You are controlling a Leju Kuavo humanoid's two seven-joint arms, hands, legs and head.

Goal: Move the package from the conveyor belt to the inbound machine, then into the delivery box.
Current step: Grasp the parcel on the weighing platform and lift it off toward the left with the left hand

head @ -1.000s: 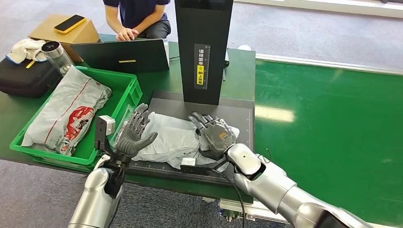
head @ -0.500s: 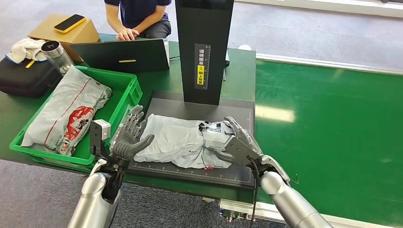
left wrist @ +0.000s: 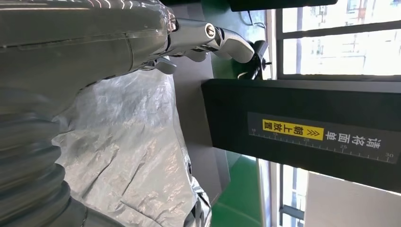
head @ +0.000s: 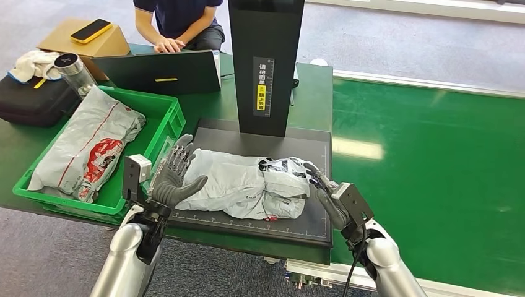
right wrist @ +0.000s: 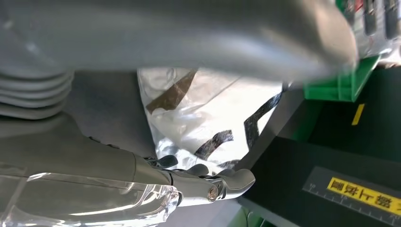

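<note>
**Package between two open hands**

The grey package point(head: 247, 184) lies on the black platform of the inbound machine point(head: 263, 139). The left hand point(head: 173, 176) and right hand point(head: 331, 195) stand at its two ends, fingers spread, holding nothing.

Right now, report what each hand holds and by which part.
Nothing is clearly gripped. The left hand lies open against the grey package's left end; the right hand is at its right end, fingers spread. The package rests on the black platform.

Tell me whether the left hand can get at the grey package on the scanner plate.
Probably yes: the left hand is open right at the end of the grey package, with nothing between them.
</note>
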